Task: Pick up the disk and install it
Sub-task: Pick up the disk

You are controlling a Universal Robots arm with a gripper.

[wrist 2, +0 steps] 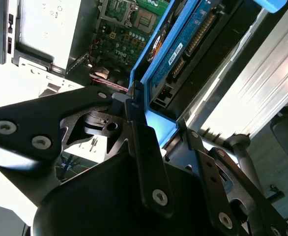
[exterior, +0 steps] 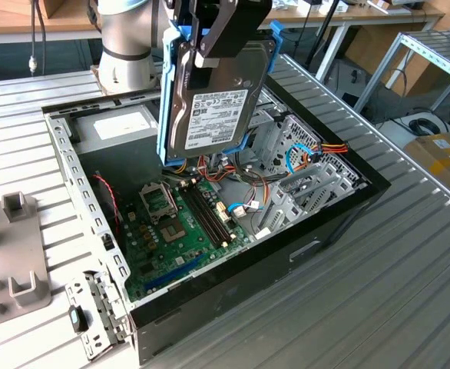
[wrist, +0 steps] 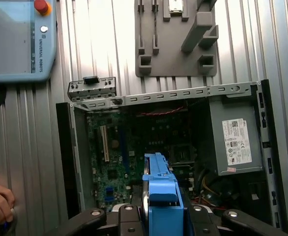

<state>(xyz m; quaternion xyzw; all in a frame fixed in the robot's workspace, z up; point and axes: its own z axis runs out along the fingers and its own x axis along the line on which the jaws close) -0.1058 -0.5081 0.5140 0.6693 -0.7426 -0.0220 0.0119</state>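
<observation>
The gripper [exterior: 210, 48] pinched the disk [exterior: 213, 108] by its top edge, holding it upright above the open case [exterior: 302, 254], likely to clear the cables [exterior: 329, 148] inside.

**Arm raised, jaws clamping the disk**

The arm [exterior: 125, 42] is standing at the exterior view's upper left, with its wrist pointing downward. The gripper [exterior: 219, 38] is hanging high, and its black jaws are pinching the upper edge of the disk [exterior: 213, 100] from both sides, holding it upright.
</observation>
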